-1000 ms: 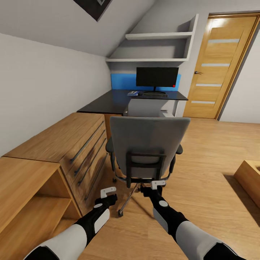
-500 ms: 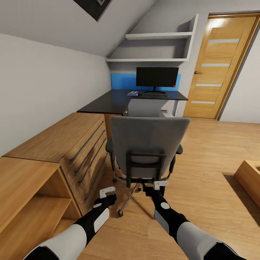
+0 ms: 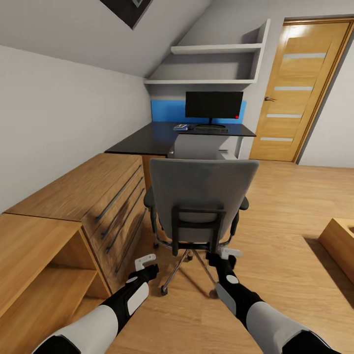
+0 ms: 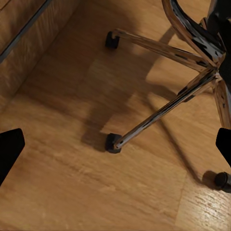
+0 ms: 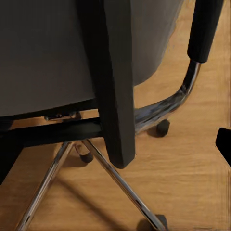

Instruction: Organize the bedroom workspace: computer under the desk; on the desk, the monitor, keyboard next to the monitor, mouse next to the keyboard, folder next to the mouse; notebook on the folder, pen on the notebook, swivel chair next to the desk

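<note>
The swivel chair (image 3: 202,196) stands with its grey back toward me, hiding its seat. Its chrome star base (image 4: 163,110) and castors show in the left wrist view, its back post and armrest (image 5: 204,29) in the right wrist view. My left gripper (image 3: 146,263) (image 4: 115,149) hangs open over the floor beside the base. My right gripper (image 3: 227,254) (image 5: 115,149) is open just behind the chair's lower right. Beyond, the black desk (image 3: 142,140) carries the monitor (image 3: 214,104), the keyboard (image 3: 211,130) and a small blue flat item (image 3: 181,127). A pale box (image 3: 196,146) sits under the desk.
A light wood dresser (image 3: 98,194) and an open shelf unit (image 3: 39,275) line the left wall close to the chair. A wooden door (image 3: 300,88) stands at the back right, wall shelves (image 3: 216,49) hang above the desk, and a low wooden piece (image 3: 339,241) sits at the right edge.
My right gripper has slid to the right and slightly back from under the chair's back. The left gripper and the chair have stayed put.
</note>
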Motion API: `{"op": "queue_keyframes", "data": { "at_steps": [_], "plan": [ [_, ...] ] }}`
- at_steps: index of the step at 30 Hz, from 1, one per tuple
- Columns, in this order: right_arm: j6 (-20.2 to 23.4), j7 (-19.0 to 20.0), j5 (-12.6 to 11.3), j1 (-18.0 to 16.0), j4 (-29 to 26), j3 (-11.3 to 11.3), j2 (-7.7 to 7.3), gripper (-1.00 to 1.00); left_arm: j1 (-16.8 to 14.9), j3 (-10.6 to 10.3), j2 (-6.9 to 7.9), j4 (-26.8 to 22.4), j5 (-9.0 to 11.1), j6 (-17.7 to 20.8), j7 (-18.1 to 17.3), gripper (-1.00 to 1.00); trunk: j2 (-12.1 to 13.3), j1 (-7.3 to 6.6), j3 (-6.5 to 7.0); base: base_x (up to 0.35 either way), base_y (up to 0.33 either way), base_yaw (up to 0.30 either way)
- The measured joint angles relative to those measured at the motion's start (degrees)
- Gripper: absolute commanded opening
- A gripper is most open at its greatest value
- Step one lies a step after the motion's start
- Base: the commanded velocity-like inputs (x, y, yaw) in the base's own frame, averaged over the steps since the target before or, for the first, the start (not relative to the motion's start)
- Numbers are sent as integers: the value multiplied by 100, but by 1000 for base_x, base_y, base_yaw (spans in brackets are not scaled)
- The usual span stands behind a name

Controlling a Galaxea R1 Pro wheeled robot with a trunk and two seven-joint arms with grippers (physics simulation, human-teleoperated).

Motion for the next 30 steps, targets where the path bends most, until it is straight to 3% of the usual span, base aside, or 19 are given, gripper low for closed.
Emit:
{"op": "queue_keyframes", "data": {
  "at_steps": [3, 6, 7, 8, 12, 15, 16, 18, 20, 22, 27, 28, 30],
  "plan": [
    [13, -3, -1, 0, 5, -273, -84, 100, 0, -1, 1, 0, -5, 0, -5, 100, 0, 0, 0, 0, 0, 0],
    [15, -12, -10, 0, 8, -353, -195, 100, 0, 1, 3, 1, 1, 0, 7, 100, 0, 0, 0, 0, 0, 0],
    [18, 4, -265, -1, 10, -830, -390, 100, 0, 6, 5, 0, 9, 0, 27, 100, 0, 0, 0, 0, 0, 0],
    [16, 10, -338, -2, 13, -945, -469, 100, 0, 7, 8, 0, 11, 0, 30, 100, 0, 0, 0, 0, 0, 0],
    [20, 23, -460, -2, 6, -1126, -654, 100, 0, 15, 34, 1, 12, 0, 34, 100, 0, 0, 0, 5, 0, 0],
    [17, 23, -796, -2, 5, -1160, -746, 100, 0, 23, 78, 24, 18, -2, 35, 100, 0, -1, 0, 134, -20, 0],
    [6, 24, -1018, -2, 8, -1167, -847, 100, 0, 27, 129, 40, 26, -6, 37, 100, 0, -2, 0, 264, -31, 0],
    [-4, 25, -1203, -2, 8, -1181, -939, 100, 0, 31, 166, 47, 33, -9, 41, 100, 0, -3, 0, 199, -17, 0],
    [-19, 33, -1646, -2, 5, -1294, -1066, 100, 0, 35, 222, 51, 42, -14, 45, 100, 0, -1, 0, 77, -6, 0],
    [-32, 34, -1816, -2, 6, -1327, -1114, 100, 0, 36, 239, 52, 44, -15, 50, 100, 0, -1, 0, 36, -3, 0],
    [-179, 36, -1993, -2, 7, -1446, -1241, 100, 0, 31, 244, 52, 39, -79, 49, 100, 0, -2, 0, 131, -1, 0],
    [-231, 36, -2022, -1, 7, -1599, -1266, 100, 0, 24, 238, 52, 39, -171, 48, 100, 0, -3, 0, 265, 0, 0],
    [-245, 37, -2030, -1, 7, -1656, -1273, 100, 0, 22, 236, 52, 42, -198, 47, 100, 0, -3, 0, 227, 0, 0]
  ]
}}
